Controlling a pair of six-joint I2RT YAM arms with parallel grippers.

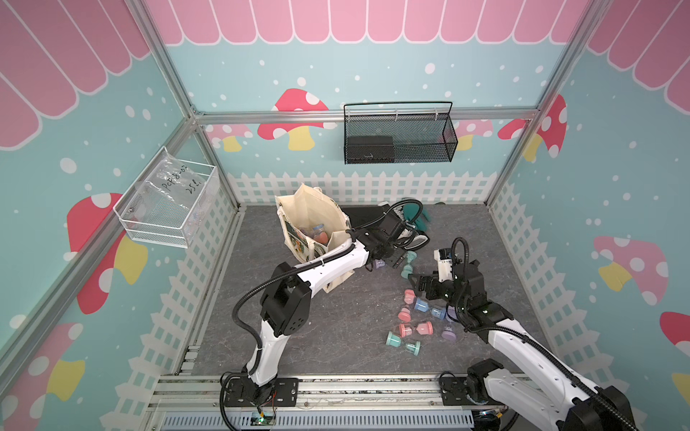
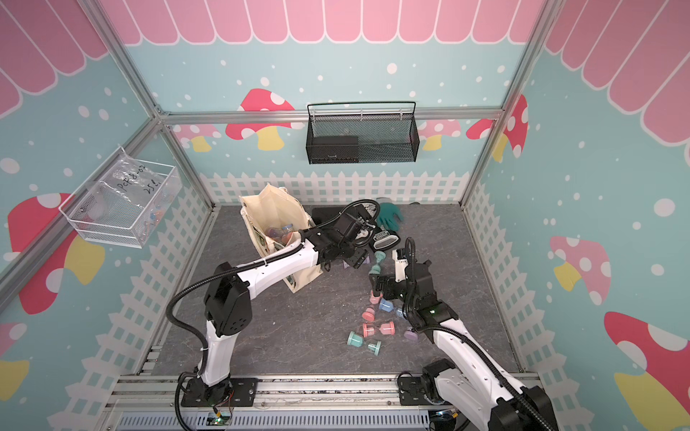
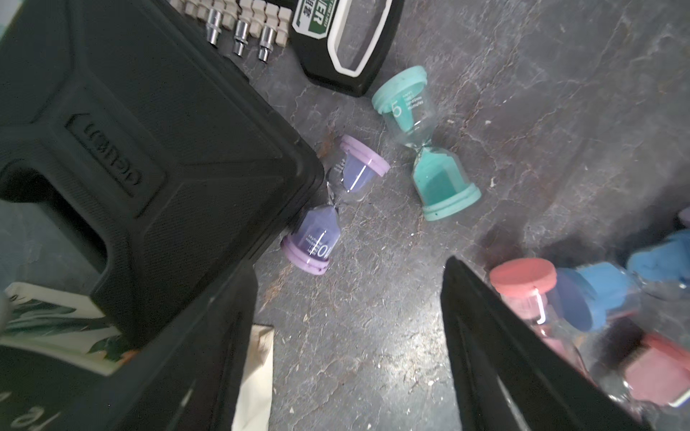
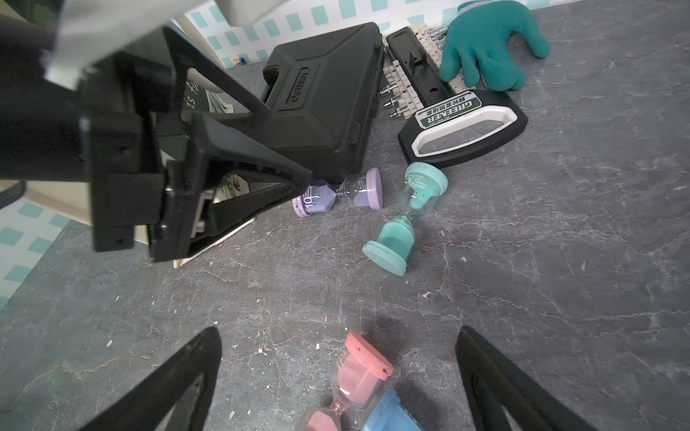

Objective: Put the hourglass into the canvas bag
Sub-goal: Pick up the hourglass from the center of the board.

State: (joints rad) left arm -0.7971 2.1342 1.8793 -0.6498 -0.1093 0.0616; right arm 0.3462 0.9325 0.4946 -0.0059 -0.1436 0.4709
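Observation:
The cream canvas bag (image 1: 298, 209) (image 2: 270, 209) stands open at the back left, with hourglasses (image 1: 318, 233) inside it. My left gripper (image 1: 392, 260) (image 3: 349, 265) is open and empty, low over the floor beside the bag. Just beyond its fingertips a purple hourglass (image 3: 317, 242) (image 4: 338, 197) lies against the black case (image 3: 149, 149). A teal hourglass (image 3: 425, 149) (image 1: 407, 264) lies next to it. My right gripper (image 1: 416, 281) (image 4: 338, 330) is open above a pink hourglass (image 4: 358, 377) that touches a blue one (image 4: 388, 414).
Several more hourglasses (image 1: 414, 328) are scattered on the floor in front of the right arm. A black tool with a white handle (image 4: 463, 127) and a green glove (image 4: 489, 44) lie behind. A black mesh basket (image 1: 399, 138) and a white wire basket (image 1: 168, 209) hang on the walls.

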